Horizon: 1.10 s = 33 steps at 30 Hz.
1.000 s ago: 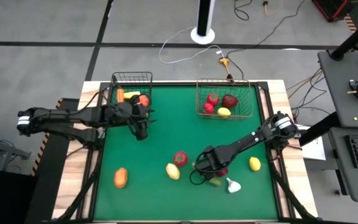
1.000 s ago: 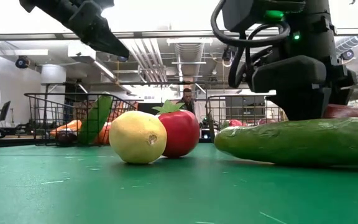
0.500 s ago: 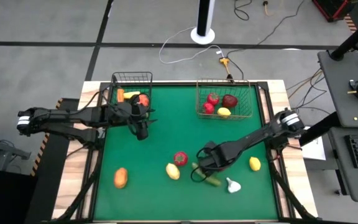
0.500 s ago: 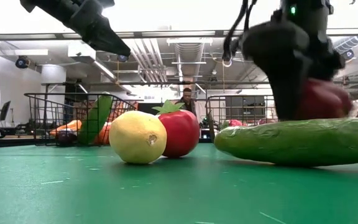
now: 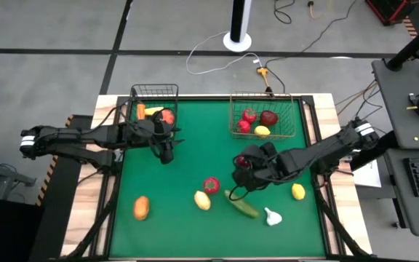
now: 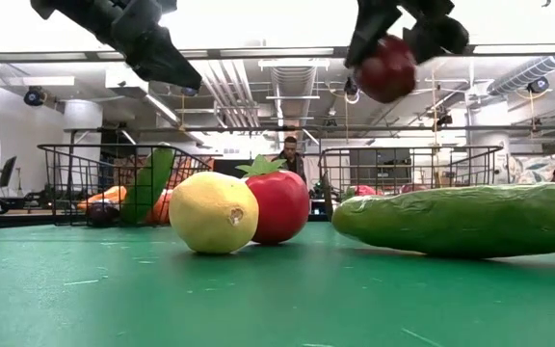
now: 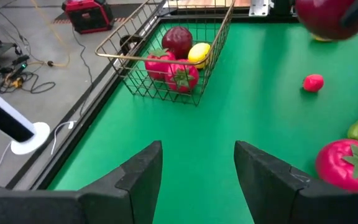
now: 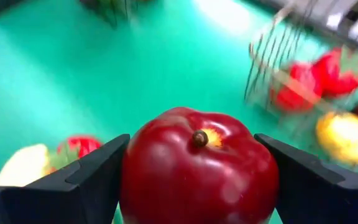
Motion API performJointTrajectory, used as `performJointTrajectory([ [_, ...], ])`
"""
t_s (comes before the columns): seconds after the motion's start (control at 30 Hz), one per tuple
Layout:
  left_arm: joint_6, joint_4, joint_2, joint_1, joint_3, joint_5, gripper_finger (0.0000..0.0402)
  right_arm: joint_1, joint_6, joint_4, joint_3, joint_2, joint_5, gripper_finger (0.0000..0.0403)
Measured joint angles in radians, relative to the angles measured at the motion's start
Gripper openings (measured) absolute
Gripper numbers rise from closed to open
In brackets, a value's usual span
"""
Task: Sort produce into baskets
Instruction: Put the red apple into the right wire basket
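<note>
Right claw (image 5: 244, 163) clamps the dark red apple (image 8: 197, 165); best carry it high over the upper-right basket (image 5: 292, 124) rim. Left claw (image 7: 197, 165) gapes empty.

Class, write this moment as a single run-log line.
right gripper: shut on dark red apple, lifted above table | left gripper: open, empty, near black basket | cucumber: lying on mat

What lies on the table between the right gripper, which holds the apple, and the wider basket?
Nothing: in the high view, bare green table separates right gripper, shut on the apple, from wider basket.
</note>
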Motion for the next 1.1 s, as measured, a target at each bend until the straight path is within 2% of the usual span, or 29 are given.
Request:
performJointTrajectory([
  [0.17,-0.02,-0.025,0.0,0.0,0.0,0.0,0.0183,-0.032,-0.146,0.092,0.0,-0.03,0.109,0.0321],
  [0.43,-0.07,-0.114,0.0,0.0,0.0,0.0,0.0183,-0.117,-0.426,0.305,0.0,-0.032,0.145,0.0321],
  [0.57,-0.103,-0.144,0.0,-0.006,0.0,0.0,0.0183,-0.194,-0.523,0.34,0.0,-0.032,0.162,0.0323],
  [0.73,-0.129,-0.161,0.0,-0.034,0.0,0.0,0.0183,-0.337,-0.579,0.336,-0.001,-0.026,0.182,0.0323],
  [0.9,-0.149,-0.167,0.0,-0.069,0.0,0.0,0.0183,-0.482,-0.565,0.32,-0.015,-0.023,0.157,0.0322],
  [1.1,-0.175,-0.188,0.0,-0.09,0.0,0.0,0.0183,-0.551,-0.559,0.312,-0.047,-0.024,0.145,0.0325],
])
